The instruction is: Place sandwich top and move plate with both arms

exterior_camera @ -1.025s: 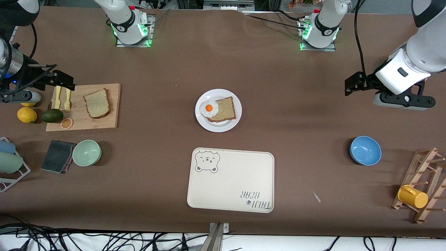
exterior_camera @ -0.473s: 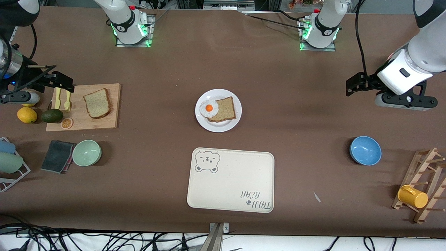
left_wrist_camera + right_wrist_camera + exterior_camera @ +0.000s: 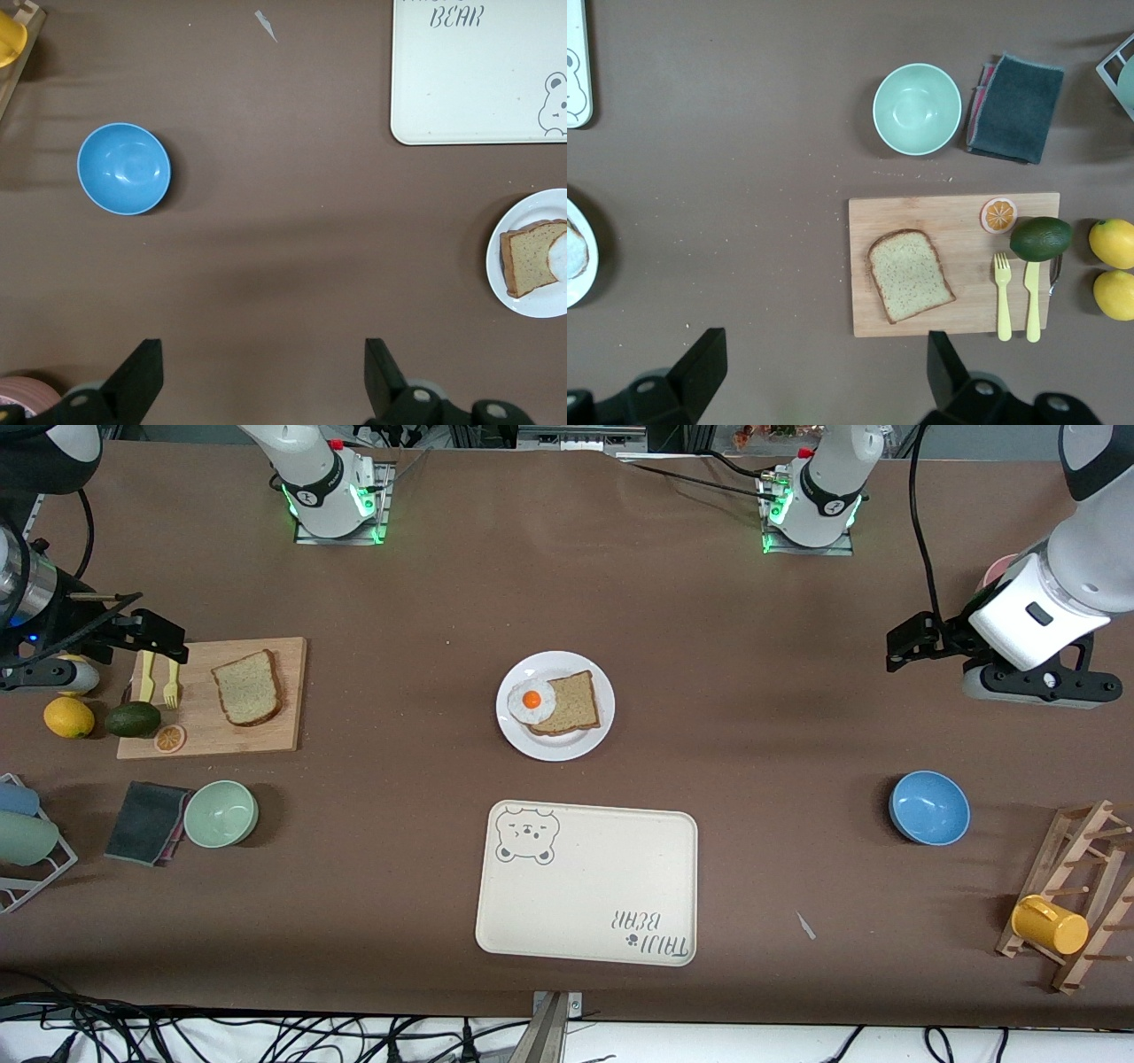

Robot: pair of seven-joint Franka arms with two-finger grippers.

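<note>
I am holding my right claw (image 3: pixel 164 638) spread over the cutting board's (image 3: pixel 283 731) edge, and my left claw (image 3: pixel 908 646) spread over bare counter (image 3: pixel 753 691) near the blue bowl (image 3: pixel 928 808). The sandwich top (image 3: pixel 248 687) is lying on the board. The plate (image 3: pixel 567 748) is sitting mid-counter, carrying bread and egg (image 3: pixel 532 701).
</note>
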